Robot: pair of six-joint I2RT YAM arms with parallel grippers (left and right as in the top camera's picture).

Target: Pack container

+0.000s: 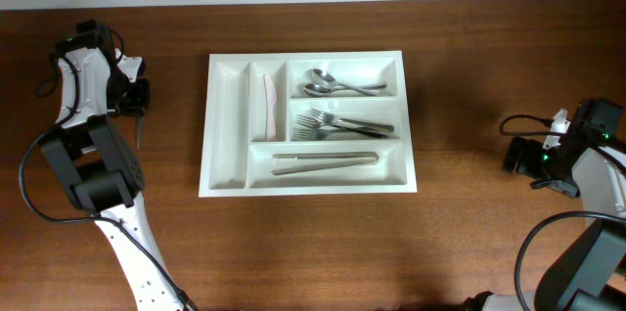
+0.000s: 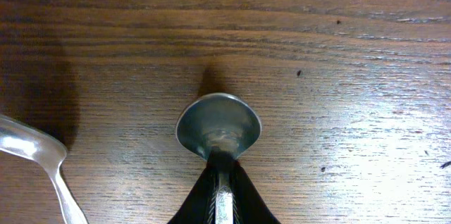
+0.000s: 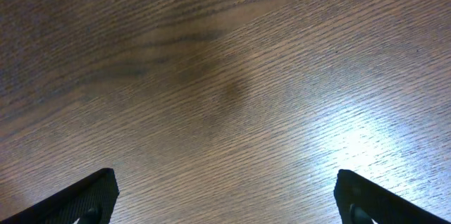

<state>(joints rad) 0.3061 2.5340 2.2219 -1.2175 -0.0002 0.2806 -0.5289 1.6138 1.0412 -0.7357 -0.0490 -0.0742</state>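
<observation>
Overhead, the light is even and the picture sharp. The large white rectangular plastic cutlery tray (image 1: 225, 169) is brightest, with a soft shadow along its left edge on the dark brown wooden tabletop (image 1: 489, 47). At the left wrist, the shiny metal spoon (image 2: 218, 127) is crisp, and glare whitens the wood at right. At the right wrist, glare sits near right and the black fingers (image 3: 77, 199) look soft.

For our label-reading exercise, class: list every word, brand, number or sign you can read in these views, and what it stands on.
No readable text anywhere.
The large white rectangular plastic cutlery tray is plain.
The silver metal spoon in the middle of the left wrist view shows no legible stamp.
The brown wooden table bears only grain.
</observation>
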